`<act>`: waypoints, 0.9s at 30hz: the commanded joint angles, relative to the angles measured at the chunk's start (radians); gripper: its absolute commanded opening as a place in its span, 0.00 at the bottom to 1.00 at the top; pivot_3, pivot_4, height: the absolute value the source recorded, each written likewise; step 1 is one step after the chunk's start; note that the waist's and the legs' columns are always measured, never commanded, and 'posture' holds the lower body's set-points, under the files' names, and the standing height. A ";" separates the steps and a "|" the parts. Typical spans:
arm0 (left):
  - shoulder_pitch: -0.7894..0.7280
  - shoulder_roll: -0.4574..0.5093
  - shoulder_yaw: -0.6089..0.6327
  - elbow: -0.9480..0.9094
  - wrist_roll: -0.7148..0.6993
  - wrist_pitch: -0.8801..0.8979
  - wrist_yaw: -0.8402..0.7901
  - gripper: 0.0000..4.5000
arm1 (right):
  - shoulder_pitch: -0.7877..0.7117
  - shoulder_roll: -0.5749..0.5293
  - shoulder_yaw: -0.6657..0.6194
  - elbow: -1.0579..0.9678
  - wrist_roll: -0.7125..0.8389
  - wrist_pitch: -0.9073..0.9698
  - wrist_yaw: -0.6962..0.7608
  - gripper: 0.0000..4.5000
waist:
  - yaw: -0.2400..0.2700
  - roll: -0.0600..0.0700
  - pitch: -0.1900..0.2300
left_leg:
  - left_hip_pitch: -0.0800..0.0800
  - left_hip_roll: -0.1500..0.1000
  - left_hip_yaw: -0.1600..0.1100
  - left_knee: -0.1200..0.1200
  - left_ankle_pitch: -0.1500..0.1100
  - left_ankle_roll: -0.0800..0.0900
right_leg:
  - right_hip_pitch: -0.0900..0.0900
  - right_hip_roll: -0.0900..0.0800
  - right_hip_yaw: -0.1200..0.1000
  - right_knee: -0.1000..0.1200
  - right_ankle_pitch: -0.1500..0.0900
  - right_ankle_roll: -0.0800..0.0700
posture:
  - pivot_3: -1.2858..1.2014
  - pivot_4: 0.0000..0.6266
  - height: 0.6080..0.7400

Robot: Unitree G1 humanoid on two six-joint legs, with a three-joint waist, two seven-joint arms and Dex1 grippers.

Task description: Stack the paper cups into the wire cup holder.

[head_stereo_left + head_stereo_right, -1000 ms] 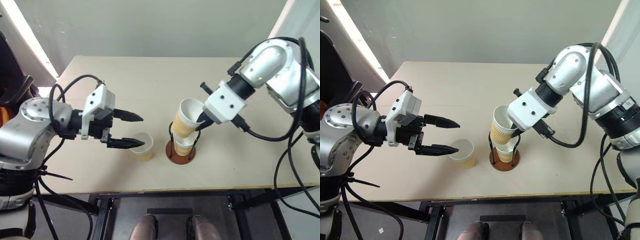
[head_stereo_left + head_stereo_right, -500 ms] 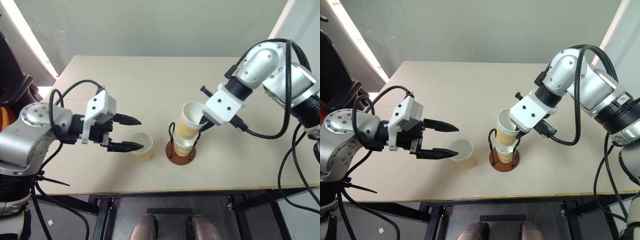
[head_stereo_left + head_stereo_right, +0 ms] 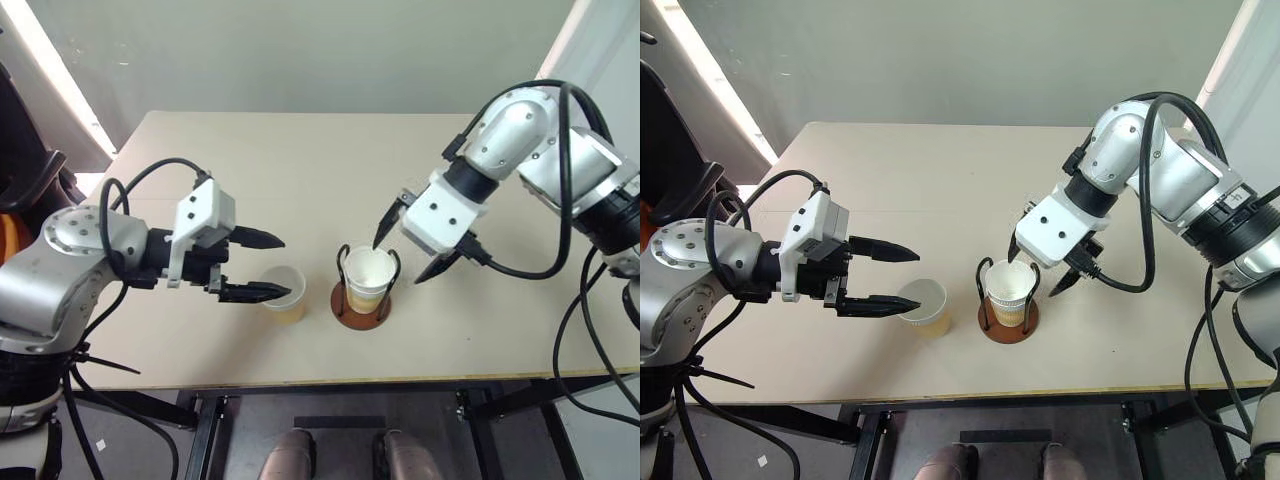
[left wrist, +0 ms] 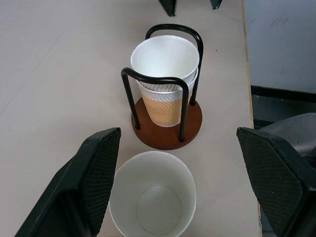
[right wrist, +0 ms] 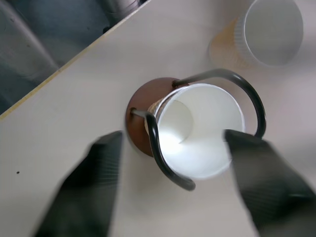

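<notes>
The wire cup holder (image 3: 340, 305), a brown disc with black wire loops, stands near the table's front middle. Two nested paper cups (image 3: 368, 274) sit inside it, their white rims stacked (image 4: 165, 61). My right gripper (image 3: 400, 258) hangs open just above and to the right of them, one finger on each side, holding nothing. A third paper cup (image 3: 286, 293) stands upright on the table left of the holder. My left gripper (image 3: 279, 265) is open at that cup, pointing right. In the left wrist view its fingers (image 4: 101, 180) stand wide either side of the cup (image 4: 153, 202) without touching it.
The beige table (image 3: 300, 170) stretches back to a pale wall. Its front edge (image 3: 400, 380) runs close in front of the holder and the loose cup. Black cables (image 3: 540, 265) hang from the right arm over the table's right side.
My right gripper has opened and let go of its cup. That cup has dropped upright into the holder onto the one inside. The left gripper has stayed put.
</notes>
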 commanded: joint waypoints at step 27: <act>-0.487 -0.259 -0.497 0.711 0.608 -0.522 -0.349 0.90 | 0.749 -0.169 -0.946 -0.725 0.335 0.998 -0.447 0.99 | 0.015 -0.003 -0.002 | -0.012 -0.002 -0.001 0.008 0.001 0.005 | 0.000 -0.002 0.000 -0.012 0.013 0.027 | 0.52 0.24 1.00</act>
